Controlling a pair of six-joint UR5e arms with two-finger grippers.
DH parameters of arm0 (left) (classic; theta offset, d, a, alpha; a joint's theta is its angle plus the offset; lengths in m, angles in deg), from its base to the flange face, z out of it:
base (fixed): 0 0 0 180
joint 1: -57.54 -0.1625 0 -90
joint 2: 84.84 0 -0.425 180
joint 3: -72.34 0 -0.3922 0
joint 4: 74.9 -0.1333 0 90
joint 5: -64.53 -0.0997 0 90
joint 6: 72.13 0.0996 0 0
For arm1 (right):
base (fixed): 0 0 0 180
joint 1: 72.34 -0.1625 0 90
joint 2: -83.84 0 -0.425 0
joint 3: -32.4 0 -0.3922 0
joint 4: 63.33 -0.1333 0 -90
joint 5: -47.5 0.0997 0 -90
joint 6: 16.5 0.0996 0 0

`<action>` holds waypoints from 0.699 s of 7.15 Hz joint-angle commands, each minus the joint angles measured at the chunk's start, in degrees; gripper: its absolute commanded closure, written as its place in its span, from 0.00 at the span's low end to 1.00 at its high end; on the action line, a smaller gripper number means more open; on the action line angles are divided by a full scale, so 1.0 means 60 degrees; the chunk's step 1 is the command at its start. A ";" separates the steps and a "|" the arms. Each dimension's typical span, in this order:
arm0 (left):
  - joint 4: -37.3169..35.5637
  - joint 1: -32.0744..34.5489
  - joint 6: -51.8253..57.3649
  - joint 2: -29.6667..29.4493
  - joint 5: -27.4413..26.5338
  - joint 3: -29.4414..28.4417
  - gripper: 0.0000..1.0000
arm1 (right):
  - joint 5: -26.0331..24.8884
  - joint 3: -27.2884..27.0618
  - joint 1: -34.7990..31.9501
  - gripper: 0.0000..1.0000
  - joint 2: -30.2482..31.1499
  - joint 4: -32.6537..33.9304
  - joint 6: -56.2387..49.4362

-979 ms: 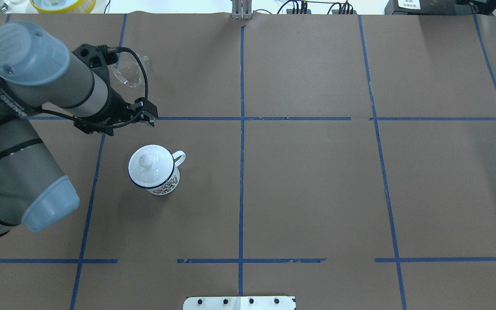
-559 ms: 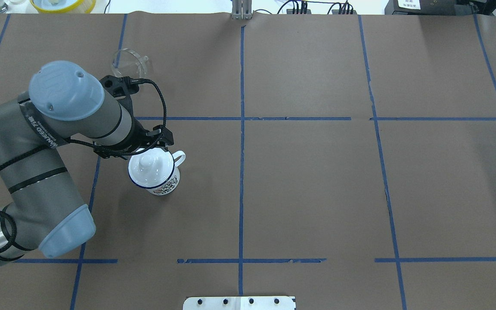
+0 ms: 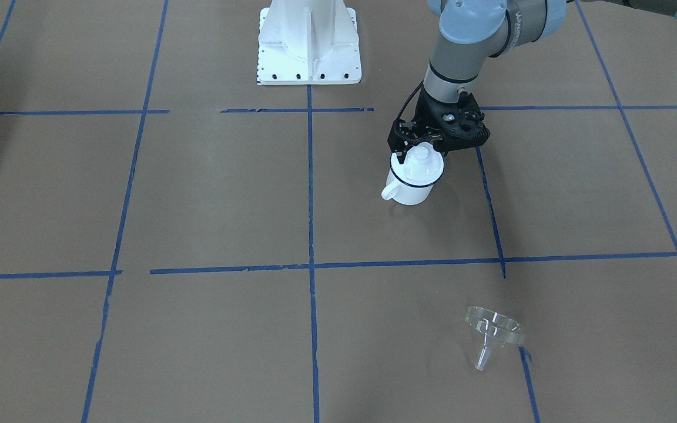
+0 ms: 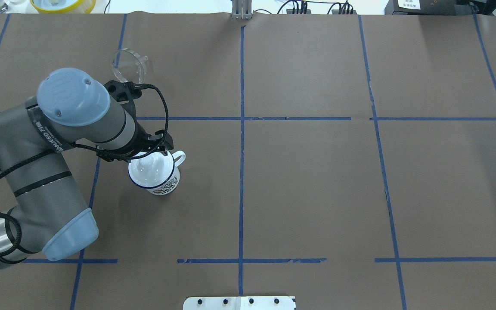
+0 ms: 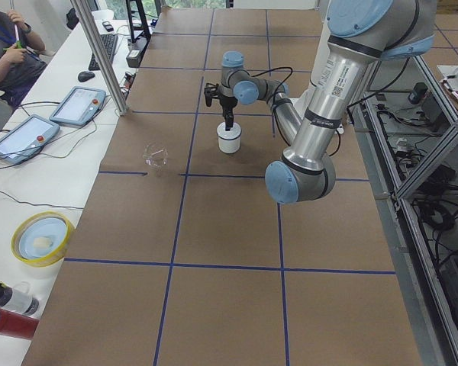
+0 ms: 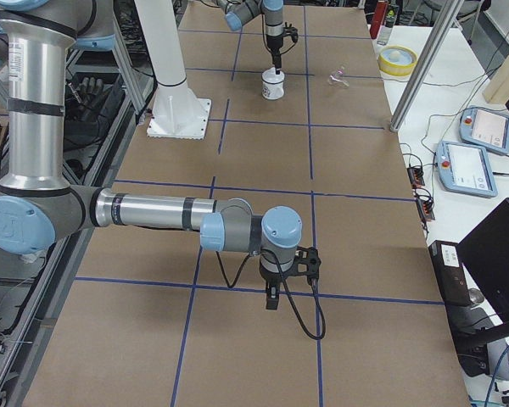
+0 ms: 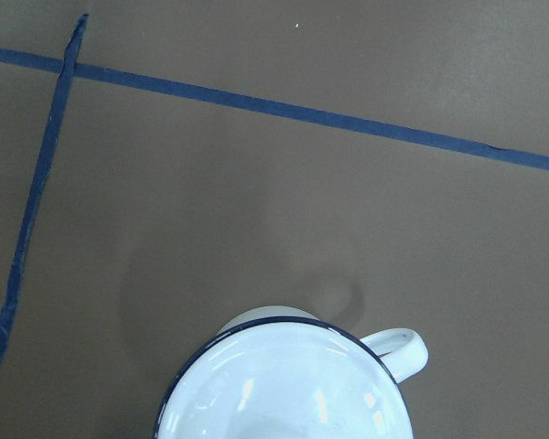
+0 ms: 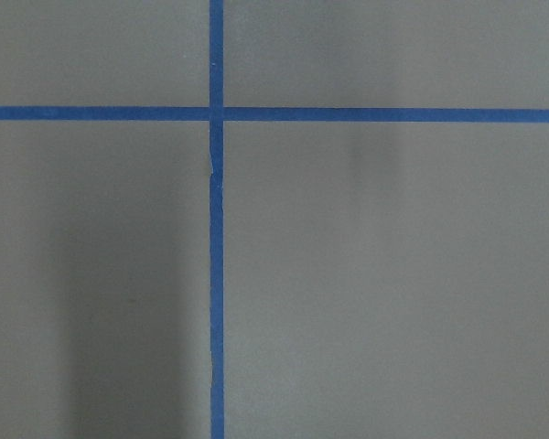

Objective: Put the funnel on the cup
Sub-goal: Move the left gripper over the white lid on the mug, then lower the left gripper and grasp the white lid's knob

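Observation:
The cup (image 4: pixel 165 184) is a white enamel mug with a blue rim line, standing left of centre with a white knobbed lid (image 4: pixel 147 171) on it. It also shows in the front view (image 3: pixel 410 192) and its lid fills the bottom of the left wrist view (image 7: pixel 288 398). My left gripper (image 3: pixel 420 149) hangs straight over the lid, its fingers open on either side of the knob. The clear funnel (image 4: pixel 127 65) lies on its side on the far left of the table, apart from the arm, and shows in the front view (image 3: pixel 493 332). My right gripper (image 6: pixel 272 298) hovers over bare paper far from both; I cannot tell its state.
Brown paper with a blue tape grid (image 4: pixel 241 118) covers the table. The white robot base (image 3: pixel 308 41) stands at the near edge. A yellow bowl (image 5: pixel 42 238), tablets (image 5: pixel 78 104) and a seated person (image 5: pixel 8 49) are on the side bench beyond the funnel.
My left arm swung from beside the funnel toward me to the mug, then settled lower over the lid knob. Funnel and mug have not moved.

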 commanded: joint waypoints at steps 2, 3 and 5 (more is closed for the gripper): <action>-0.0147 -0.0087 0.0000 0.0000 -0.0001 0.0058 0.13 | 0.0000 0.0000 0.0000 0.00 0.0000 0.0000 0.0000; -0.0147 -0.0087 0.0015 0.0000 0.0014 0.0102 0.13 | 0.0000 0.0014 0.0000 0.00 0.0000 0.0000 0.0000; -0.0147 -0.0087 0.0000 -0.0001 0.0014 0.0117 0.41 | 0.0000 0.0000 0.0000 0.00 0.0000 0.0000 0.0000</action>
